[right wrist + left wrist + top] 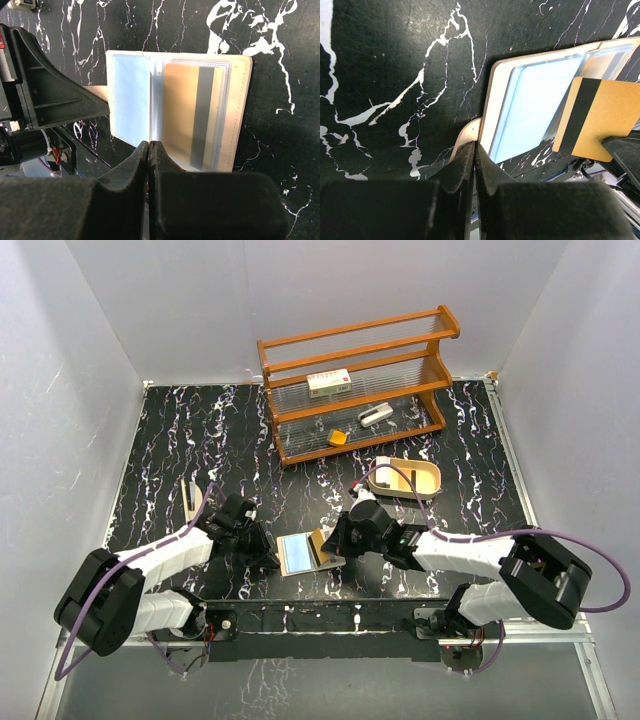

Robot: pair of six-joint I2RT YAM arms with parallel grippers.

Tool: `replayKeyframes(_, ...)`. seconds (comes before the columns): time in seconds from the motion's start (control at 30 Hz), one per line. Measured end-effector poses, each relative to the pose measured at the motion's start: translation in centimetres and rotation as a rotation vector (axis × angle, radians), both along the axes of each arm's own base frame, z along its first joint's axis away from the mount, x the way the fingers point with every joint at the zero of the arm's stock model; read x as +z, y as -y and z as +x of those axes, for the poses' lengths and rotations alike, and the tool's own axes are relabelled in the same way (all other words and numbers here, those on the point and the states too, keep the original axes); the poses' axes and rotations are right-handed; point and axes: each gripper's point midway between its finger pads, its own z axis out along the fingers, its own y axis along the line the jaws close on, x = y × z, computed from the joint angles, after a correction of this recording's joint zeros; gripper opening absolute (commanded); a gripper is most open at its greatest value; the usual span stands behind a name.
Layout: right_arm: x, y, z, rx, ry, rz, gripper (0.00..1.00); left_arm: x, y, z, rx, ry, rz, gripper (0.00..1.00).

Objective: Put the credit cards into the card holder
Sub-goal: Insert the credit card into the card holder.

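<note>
The card holder [297, 553] lies open near the front edge, a tan wallet with clear pockets [240, 110]. A light-blue card [535, 105] sits in one pocket [131, 100]. My left gripper [476, 146] is shut on the holder's tan flap [467, 131] at its left side [262, 543]. My right gripper [150, 145] is shut on the near edge of an orange-yellow credit card [605, 120] with a dark stripe. This card [190, 115] is held at a tilt above the holder, in front of the clear film. From above it shows as an orange sliver [322, 543] beside the right gripper [338, 540].
A wooden rack [355, 345] stands at the back with a white red-printed box [328, 383], a grey piece [375, 416] and a small orange block [338, 438]. An oval beige tray [432, 478] sits right of centre. A thin pale flat piece [192, 502] lies far left.
</note>
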Motion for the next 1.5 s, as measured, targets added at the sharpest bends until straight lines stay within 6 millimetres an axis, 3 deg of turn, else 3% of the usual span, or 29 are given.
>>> replayKeyframes(0.67, -1.9, -0.8, 0.6, 0.008, -0.019, 0.004, 0.03, 0.0, 0.0, 0.0, -0.010, -0.002, 0.008, 0.05)
replayKeyframes(1.1, -2.0, -1.3, 0.8, 0.137, -0.041, -0.016, 0.03, 0.3, -1.1, 1.7, 0.018, 0.018, 0.077, 0.20)
replayKeyframes(1.5, -2.7, -1.2, 1.1, 0.141, -0.091, -0.012, 0.02, 0.3, -1.0, 2.4, 0.015, 0.001, 0.093, 0.16)
